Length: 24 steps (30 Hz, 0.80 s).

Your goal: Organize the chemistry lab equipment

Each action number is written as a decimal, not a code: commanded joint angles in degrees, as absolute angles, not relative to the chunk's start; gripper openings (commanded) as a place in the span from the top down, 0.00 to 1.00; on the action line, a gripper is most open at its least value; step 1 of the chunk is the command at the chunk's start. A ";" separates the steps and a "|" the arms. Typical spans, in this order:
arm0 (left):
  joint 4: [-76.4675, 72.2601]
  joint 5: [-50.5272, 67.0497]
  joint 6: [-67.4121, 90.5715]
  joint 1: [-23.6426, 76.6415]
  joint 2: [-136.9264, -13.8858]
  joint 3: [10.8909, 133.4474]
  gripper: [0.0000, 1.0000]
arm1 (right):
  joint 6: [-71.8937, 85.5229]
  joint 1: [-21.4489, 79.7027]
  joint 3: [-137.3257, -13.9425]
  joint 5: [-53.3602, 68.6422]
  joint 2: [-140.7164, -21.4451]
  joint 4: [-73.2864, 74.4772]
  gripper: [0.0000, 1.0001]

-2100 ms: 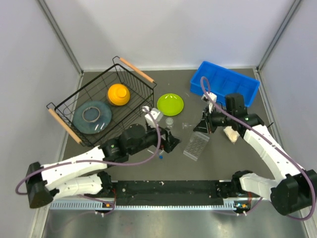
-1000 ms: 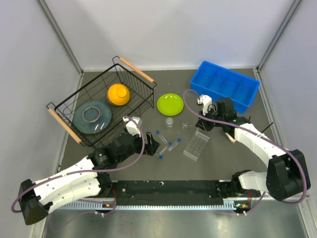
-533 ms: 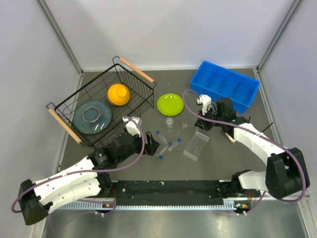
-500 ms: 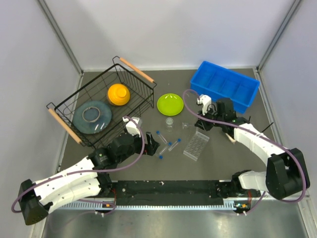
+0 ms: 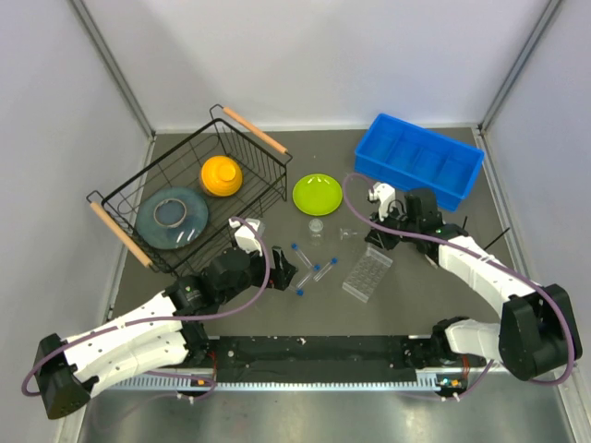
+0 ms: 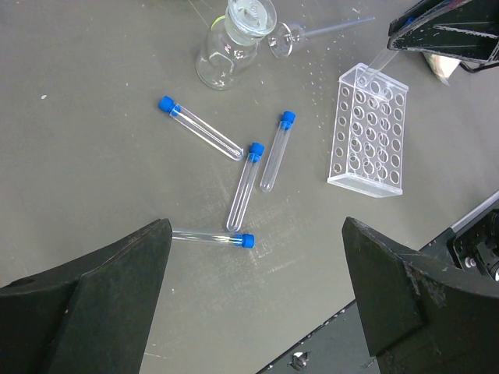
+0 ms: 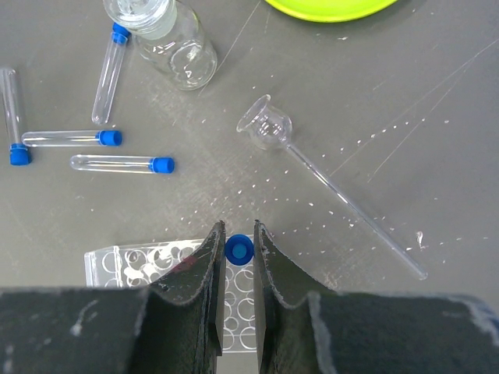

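Several clear blue-capped tubes [image 6: 244, 185] lie loose on the dark table, also in the top view [image 5: 323, 268] and the right wrist view [image 7: 121, 164]. The clear grid rack [image 5: 367, 274] lies to their right [image 6: 368, 140]. My right gripper [image 7: 239, 249] is shut on one upright tube, its blue cap [image 7: 239, 248] between the fingers, just above the rack's far corner [image 7: 117, 263]; from above the gripper [image 5: 380, 236] is at the rack's far edge. My left gripper [image 6: 257, 312] is open and empty, above the table near the tubes [image 5: 288, 274]. A clear glass bottle with a stopper stands near them.
A lime-green plate [image 5: 318, 194] lies behind the bottle. A black wire basket [image 5: 242, 148] at the left holds an orange dome [image 5: 222, 175] and a teal dish. A blue bin [image 5: 418, 166] is at the back right. A thin glass funnel [image 7: 265, 128] lies near the rack.
The left arm pulled back towards the left early on and has stayed still since. The right gripper, holding its tube, has shifted slightly nearer, over the rack's far corner.
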<state>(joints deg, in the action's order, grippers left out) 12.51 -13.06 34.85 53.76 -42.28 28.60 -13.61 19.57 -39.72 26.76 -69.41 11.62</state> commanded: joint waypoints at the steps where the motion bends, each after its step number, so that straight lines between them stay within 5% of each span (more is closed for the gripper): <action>1: 10.02 -13.27 35.33 53.53 -42.01 28.57 0.04 | -15.12 20.39 -38.67 27.95 -68.82 8.88 0.86; 24: 10.55 -13.62 35.51 53.26 -39.73 27.16 0.04 | -23.29 20.39 -34.63 31.46 -65.83 9.93 0.73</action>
<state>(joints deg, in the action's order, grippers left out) 12.51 -13.06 34.89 53.65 -40.95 27.53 -20.43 19.70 -34.87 29.47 -67.79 9.91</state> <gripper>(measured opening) 0.963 0.266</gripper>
